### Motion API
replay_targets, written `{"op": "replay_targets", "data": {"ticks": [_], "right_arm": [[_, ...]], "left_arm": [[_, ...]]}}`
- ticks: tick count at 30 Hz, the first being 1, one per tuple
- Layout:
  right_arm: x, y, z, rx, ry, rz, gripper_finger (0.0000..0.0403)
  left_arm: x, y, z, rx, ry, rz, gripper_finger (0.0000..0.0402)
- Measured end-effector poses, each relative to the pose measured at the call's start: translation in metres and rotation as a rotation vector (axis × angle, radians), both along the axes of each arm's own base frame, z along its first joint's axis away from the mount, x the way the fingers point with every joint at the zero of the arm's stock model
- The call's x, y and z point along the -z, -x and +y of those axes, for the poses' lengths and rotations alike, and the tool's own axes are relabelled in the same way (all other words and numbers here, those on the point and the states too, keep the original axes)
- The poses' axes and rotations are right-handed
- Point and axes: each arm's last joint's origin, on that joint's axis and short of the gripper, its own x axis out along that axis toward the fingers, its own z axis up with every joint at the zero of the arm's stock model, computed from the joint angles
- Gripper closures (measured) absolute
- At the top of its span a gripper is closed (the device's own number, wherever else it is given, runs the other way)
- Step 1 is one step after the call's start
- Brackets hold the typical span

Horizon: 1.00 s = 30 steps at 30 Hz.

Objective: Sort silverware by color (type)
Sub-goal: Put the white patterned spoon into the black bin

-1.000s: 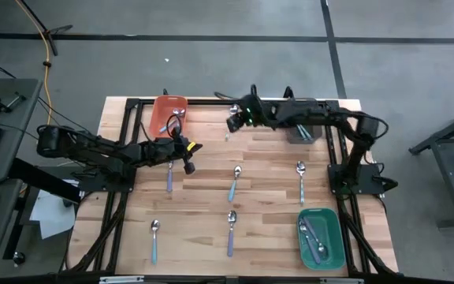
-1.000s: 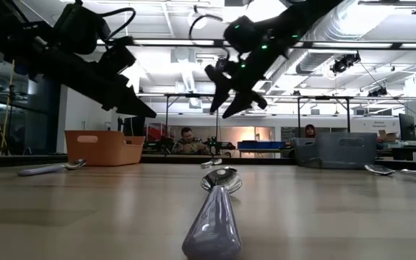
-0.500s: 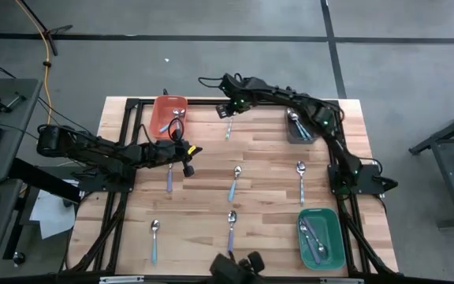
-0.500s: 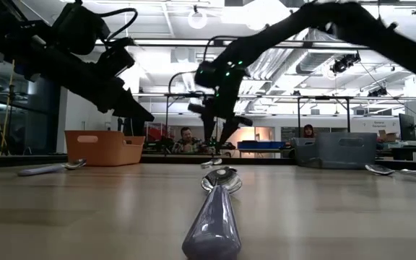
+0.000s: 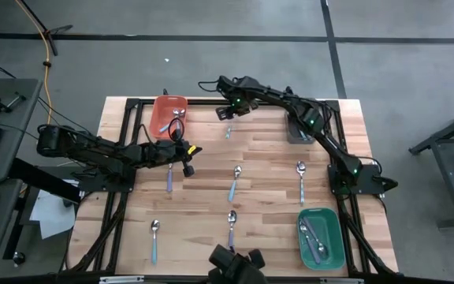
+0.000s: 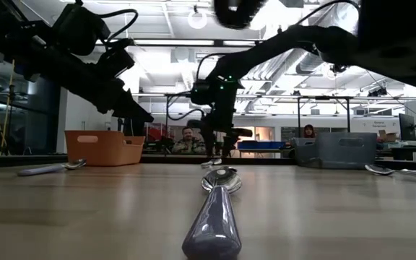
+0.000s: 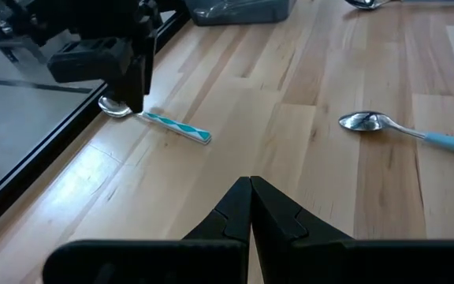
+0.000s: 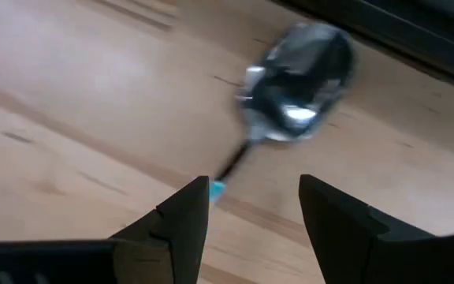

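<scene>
Where bins (image 5: 169, 115) ring spoons (image 5: 234, 183) — seemingly unobstructed

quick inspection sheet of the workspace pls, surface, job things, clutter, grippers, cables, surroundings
surface: light wooden slat table in a black frame.
job's things: silver spoons with coloured handles lie loose; a teal-handled spoon lies at the far edge; more sit in the orange plastic bin, grey plastic bin and green plastic bin.
clutter: nothing seen.
grippers: right gripper open, low over the teal-handled spoon, not gripping; left gripper shut, empty, above the table beside the orange bin.
cables: yellow cable on the floor, off the table.
surroundings: people seated beyond the table in the low view.
</scene>
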Motion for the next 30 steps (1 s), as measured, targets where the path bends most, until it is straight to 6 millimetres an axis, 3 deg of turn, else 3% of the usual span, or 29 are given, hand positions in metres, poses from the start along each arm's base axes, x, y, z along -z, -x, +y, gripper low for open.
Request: {"op": "replay_targets", "data": {"ticks": [7, 24, 30], "right_arm": [[0.001, 0.01, -0.006, 0.02, -0.026, 0.047, 0.0231], [-0.001, -0.001, -0.005, 0.024, -0.027, -0.055, 0.0242], [0.013, 0.002, -0.006, 0.025, -0.085, -0.024, 0.0242]], "left_arm": [[0.001, 0.0, 0.0, 0.0, 0.001, 0.011, 0.0401], [0.002, 0.001, 0.0, 0.001, 0.003, 0.019, 0.0401], [0.002, 0.001, 0.0, 0.001, 0.003, 0.025, 0.0401]]}}
